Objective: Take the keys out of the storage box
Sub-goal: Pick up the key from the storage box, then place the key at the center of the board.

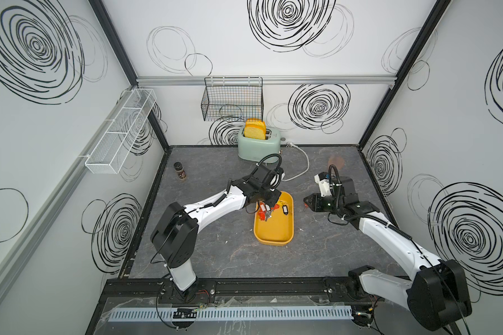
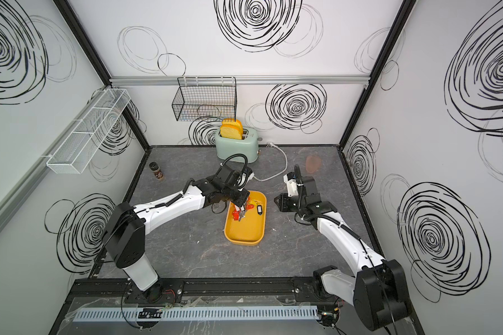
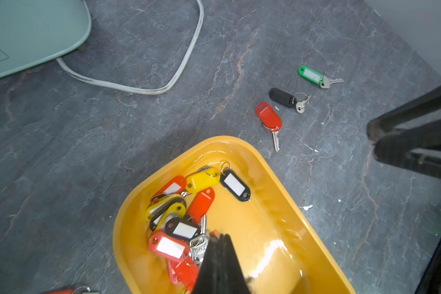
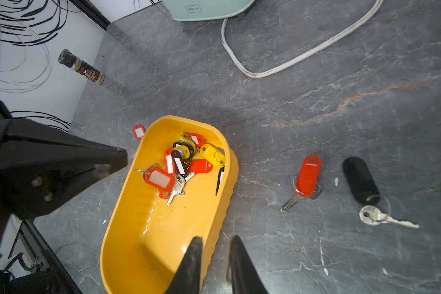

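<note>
In both top views, your left gripper [image 1: 265, 206] sits inside the shallow mustard-yellow plastic storage box [image 1: 273, 242], on the pile of silver keys with coloured tags [image 1: 262, 214]. Your right gripper [image 1: 306, 200] hovers beside the box.

Left wrist: fingers pressed together at the pile; can't tell if anything's caught. Four loose tagged keys [image 3: 269, 117] lie on the grey table [image 3: 87, 152].

Right wrist: fingers slightly spread, holding nothing.

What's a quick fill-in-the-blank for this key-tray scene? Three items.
1. The left gripper, over the keys in the storage box, is ___.
2. On the table, near the red-tagged key and the black-tagged key, lies a third key whose tag is ___.
3. The right gripper is open and holds ___.
Missing: shut; green; nothing.
</note>
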`<action>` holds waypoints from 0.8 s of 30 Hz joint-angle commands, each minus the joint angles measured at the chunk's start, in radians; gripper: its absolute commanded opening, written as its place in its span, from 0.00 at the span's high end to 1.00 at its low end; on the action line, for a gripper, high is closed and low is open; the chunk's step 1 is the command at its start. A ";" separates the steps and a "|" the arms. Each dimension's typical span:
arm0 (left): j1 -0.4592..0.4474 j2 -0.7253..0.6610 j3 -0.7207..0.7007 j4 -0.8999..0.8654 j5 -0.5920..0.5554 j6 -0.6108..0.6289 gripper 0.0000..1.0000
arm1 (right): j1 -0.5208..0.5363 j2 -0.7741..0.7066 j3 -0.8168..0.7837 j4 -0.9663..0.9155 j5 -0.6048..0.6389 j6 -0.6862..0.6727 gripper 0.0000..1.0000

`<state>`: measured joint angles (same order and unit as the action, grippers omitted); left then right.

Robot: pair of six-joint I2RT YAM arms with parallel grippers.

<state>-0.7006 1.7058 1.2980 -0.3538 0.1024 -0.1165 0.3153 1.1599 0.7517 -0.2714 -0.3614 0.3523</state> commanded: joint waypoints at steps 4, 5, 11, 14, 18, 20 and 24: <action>0.062 -0.124 -0.068 -0.019 -0.032 -0.021 0.99 | 0.020 0.032 0.022 0.035 -0.015 0.010 0.76; 0.076 -0.143 -0.080 -0.019 -0.033 -0.025 0.99 | 0.024 0.035 0.024 0.037 -0.015 0.011 0.76; 0.170 -0.236 -0.142 -0.039 -0.048 -0.026 0.99 | 0.045 0.058 0.035 0.044 -0.009 0.016 0.76; 0.227 -0.275 -0.172 -0.041 -0.045 -0.026 0.99 | 0.052 0.066 0.040 0.048 -0.007 0.017 0.76; 0.295 -0.301 -0.200 -0.047 -0.052 -0.023 0.99 | 0.059 0.070 0.043 0.048 -0.005 0.019 0.76; 0.327 -0.304 -0.213 -0.047 -0.073 -0.031 0.99 | 0.061 0.072 0.043 0.049 -0.002 0.019 0.76; 0.380 -0.299 -0.237 -0.028 -0.085 -0.051 0.98 | 0.062 0.073 0.046 0.043 0.000 0.017 0.76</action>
<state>-0.3481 1.4208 1.0801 -0.4019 0.0406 -0.1440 0.3710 1.2259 0.7689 -0.2440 -0.3630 0.3668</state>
